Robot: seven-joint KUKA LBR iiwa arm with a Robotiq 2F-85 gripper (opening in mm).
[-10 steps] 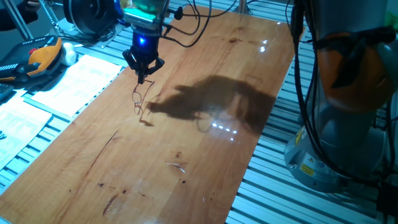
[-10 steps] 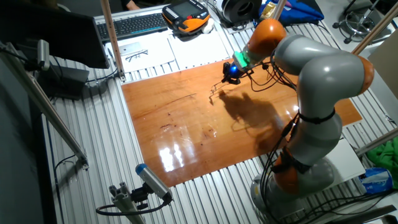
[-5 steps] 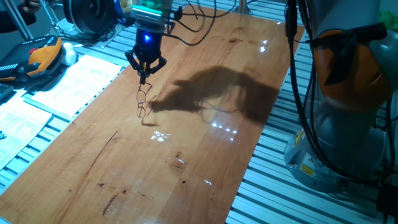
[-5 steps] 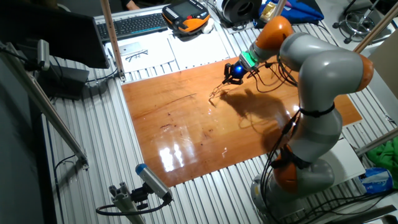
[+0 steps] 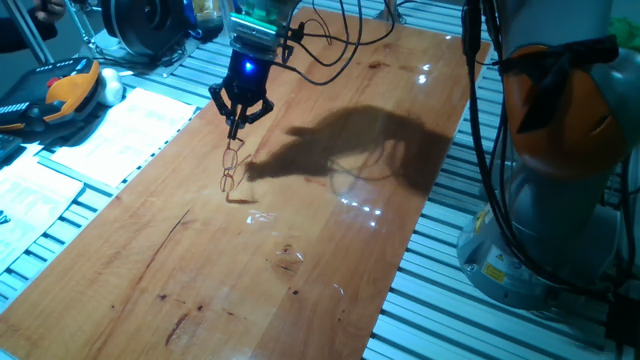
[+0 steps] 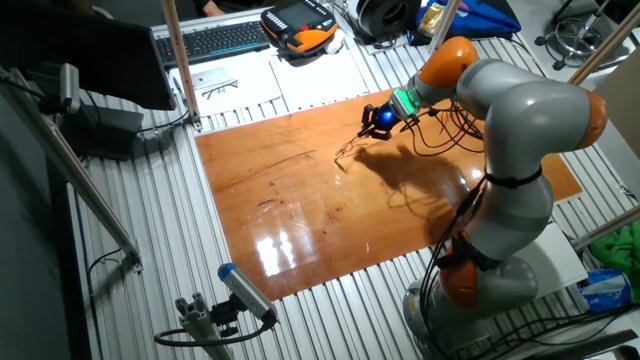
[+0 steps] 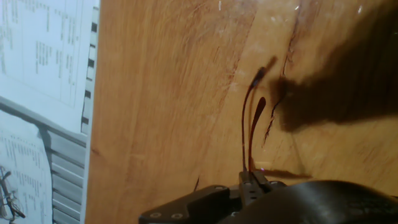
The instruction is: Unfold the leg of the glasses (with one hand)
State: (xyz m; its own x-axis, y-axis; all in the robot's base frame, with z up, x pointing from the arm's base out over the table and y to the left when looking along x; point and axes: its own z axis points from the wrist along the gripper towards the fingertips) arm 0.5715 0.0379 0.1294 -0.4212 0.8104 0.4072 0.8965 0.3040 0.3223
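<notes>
Left of the counter [image 5: 330, 250] lie printed sheets [image 5: 110, 130] on the slatted bench. The glasses [image 5: 232, 168] hang near the counter's far left edge, lower end touching or just above the wood; which cannot be told. Directly above, the tool [image 5: 236, 122] has its fingers pressed together on the upper end of the glasses. In the hand view, 2 slim wire parts run from the tool tips [image 7: 254, 180] toward the counter.

Judgement: the glasses are being held nearly still over the counter. To do this well, keep the pinch firm and avoid pushing down, since the thin wire would bend easily.

To the right, the arm's shadow [image 5: 370, 150] covers the wood. The hinge and the second leg are too fine to make out. The tool body cuts off the hand view's lower edge.
</notes>
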